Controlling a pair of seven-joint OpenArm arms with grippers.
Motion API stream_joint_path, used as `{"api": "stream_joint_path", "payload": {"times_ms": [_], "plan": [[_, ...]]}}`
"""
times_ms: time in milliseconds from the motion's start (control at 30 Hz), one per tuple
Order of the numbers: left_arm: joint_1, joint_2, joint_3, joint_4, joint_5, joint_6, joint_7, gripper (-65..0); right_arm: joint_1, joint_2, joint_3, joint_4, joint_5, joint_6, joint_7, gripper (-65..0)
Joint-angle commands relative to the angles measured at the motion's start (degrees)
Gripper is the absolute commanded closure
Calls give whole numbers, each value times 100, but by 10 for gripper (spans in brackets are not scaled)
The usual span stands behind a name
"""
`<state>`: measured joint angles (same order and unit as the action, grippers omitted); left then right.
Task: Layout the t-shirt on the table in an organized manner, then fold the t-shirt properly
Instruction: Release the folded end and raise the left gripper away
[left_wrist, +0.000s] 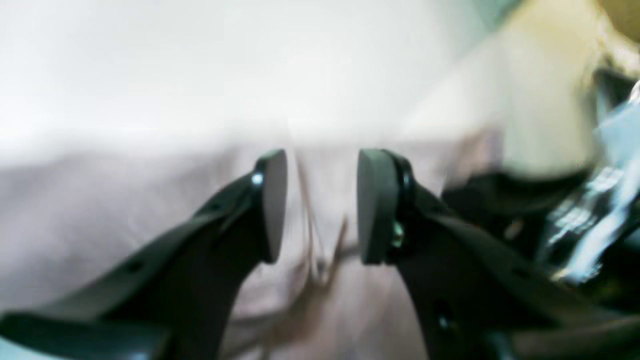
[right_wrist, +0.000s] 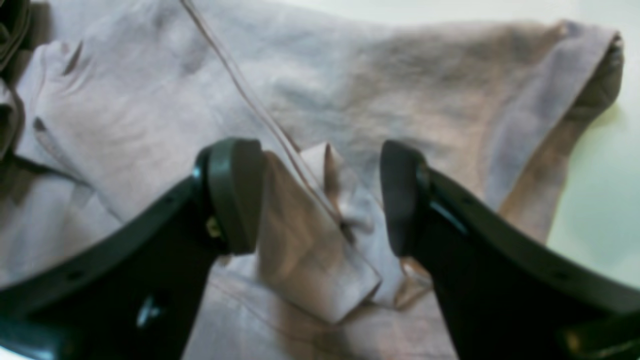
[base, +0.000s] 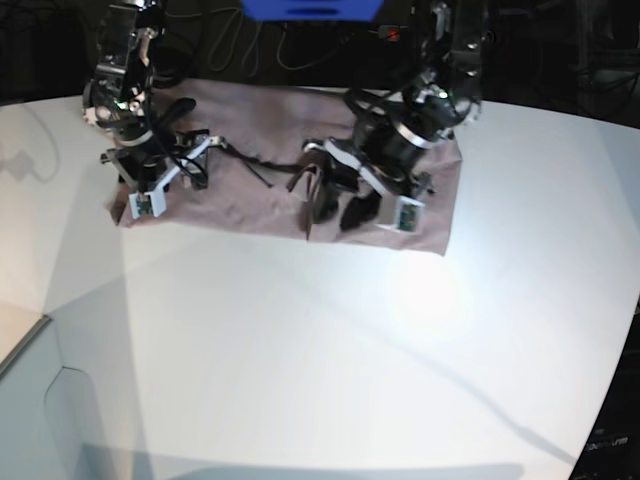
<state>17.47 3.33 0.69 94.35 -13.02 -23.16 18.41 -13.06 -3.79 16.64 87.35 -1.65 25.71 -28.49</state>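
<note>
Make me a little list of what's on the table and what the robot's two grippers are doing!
shirt: mauve t-shirt, spread along the table's far side, still wrinkled
table: white
left gripper: jaws apart over the shirt, nothing between them
right gripper: jaws wide apart, a folded bit of shirt lying between them, not pinched
fold: not done yet

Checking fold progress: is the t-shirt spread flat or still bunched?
Partly spread. The t-shirt lies across the table, but the base view shows a raised crease near its middle and the right wrist view shows a turned-over flap.
</note>
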Motion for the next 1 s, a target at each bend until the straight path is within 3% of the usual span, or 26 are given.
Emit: {"api": "stream_joint_path", "payload": {"times_ms": [0, 200, 367, 467, 700, 967], "plan": [[50, -109, -47, 205, 5, -36, -26, -231, 36, 23, 2, 87, 55, 9, 111, -376], [191, -672, -530, -147, -30, -36, -61, -231, 132, 23, 2, 78, 55, 9, 93, -376], [253, -557, -1067, -551, -48, -53, -61, -231, 159, 6, 2, 78, 55, 9, 93, -376], [261, -461, -838, -674, -48, -71, -26, -231, 159, -3, 2, 78, 55, 9, 93, -376], [288, -601, 445, -859, -39, -53, -17, -231, 159, 14, 2, 78, 55, 9, 93, -376], [604, -874, 665, -314, -48, -80, -61, -231, 159, 23, 28, 78, 55, 9, 93, -376]]}}
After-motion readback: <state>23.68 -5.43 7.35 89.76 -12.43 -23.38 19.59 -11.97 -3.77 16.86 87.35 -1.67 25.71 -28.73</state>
